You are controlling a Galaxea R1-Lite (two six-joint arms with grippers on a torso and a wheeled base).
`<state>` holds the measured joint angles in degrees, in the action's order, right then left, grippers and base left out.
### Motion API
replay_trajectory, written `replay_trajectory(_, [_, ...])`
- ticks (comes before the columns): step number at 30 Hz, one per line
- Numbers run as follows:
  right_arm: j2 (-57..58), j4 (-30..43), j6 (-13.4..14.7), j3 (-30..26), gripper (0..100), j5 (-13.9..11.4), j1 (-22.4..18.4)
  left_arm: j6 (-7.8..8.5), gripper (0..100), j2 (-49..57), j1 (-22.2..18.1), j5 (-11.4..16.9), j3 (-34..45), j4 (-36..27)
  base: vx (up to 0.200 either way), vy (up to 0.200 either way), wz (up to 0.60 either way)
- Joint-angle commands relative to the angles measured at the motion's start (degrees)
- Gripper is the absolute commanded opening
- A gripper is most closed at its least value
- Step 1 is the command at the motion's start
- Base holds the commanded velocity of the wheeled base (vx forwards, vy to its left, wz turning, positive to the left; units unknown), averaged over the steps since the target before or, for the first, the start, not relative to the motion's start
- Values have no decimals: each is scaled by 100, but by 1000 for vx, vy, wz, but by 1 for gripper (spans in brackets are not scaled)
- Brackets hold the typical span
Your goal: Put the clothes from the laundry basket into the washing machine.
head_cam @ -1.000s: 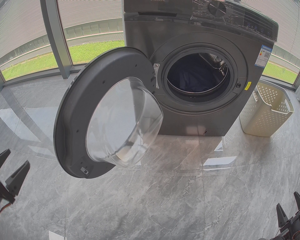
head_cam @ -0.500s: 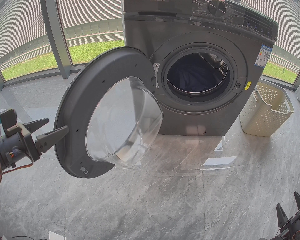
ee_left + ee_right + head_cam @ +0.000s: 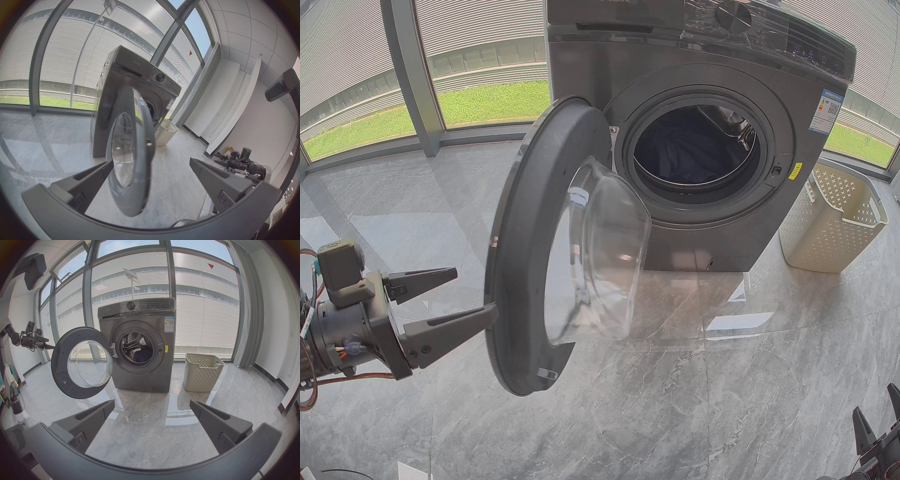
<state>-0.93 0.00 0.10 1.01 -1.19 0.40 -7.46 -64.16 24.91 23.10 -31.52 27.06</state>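
Lower left, we see the left claw (image 3: 477,290) wide, perhaps touching the door (image 3: 528,250); the right claw (image 3: 872,399), cropped lower right, wide too.

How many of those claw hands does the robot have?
2. The left gripper, open, is at the rim of the washing machine door; the right gripper, open, hangs low on the robot's right.

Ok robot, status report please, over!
Left gripper open, fingertip at door rim. Right gripper open, low. Dark clothes in drum. Door half open, jutting out beside the opening.
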Motion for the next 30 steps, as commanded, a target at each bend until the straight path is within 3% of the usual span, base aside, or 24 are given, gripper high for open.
replay_trajectory(1, [93, 0, -1, -92, 100, -4, 4, 8, 100, 272, -153, -139, 111, 36, 0, 0, 0])
replay_trajectory(4, [93, 0, -1, -92, 100, -4, 4, 87, 100, 44, -645, -324, 50, 71, 0, 0, 0])
replay_trajectory(9, [93, 0, -10, -101, 100, -4, 4, 192, 100, -325, -698, -359, -64, 80, 0, 0, 0])
replay_trajectory(11, [93, 0, -10, -92, 100, -4, 4, 315, 100, -686, -575, -438, -126, 97, 0, 0, 0])
replay_trajectory(13, [93, 0, -10, -101, 100, -12, 4, 342, 100, -984, -197, -544, -214, 229, 0, 0, 0])
replay_trajectory(14, [93, 0, -10, -101, 100, -4, 4, 324, 100, -1134, -38, -640, -258, 326, 0, 0, 0])
replay_trajectory(15, [93, 0, -10, -92, 100, -4, 4, 315, 100, -1485, 208, -957, -381, 590, 0, 0, 0])
replay_trajectory(17, [93, 0, -10, -101, 100, -4, 4, 315, 100, -1670, 287, -1097, -442, 748, 0, 0, 0])
replay_trajectory(22, [93, 0, -10, -101, 100, -4, 4, 271, 100, -2329, 594, -1458, -829, 1319, 0, 0, 0])
replay_trajectory(26, [93, 0, -10, -92, 100, -4, 4, -27, 100, -2681, 797, -1651, -1339, 1381, 0, 0, 0])
replay_trajectory(27, [93, 0, -10, -92, 100, -4, 4, -27, 100, -2681, 797, -1651, -1339, 1381, 0, 0, 0])
replay_trajectory(28, [93, 0, -10, -92, 100, -4, 4, -168, 100, -2821, 911, -1704, -1602, 1381, 0, 0, 0])
replay_trajectory(30, [93, 0, -10, -92, 100, -4, 4, -194, 100, -2892, 937, -1730, -1717, 1381, 0, 0, 0])
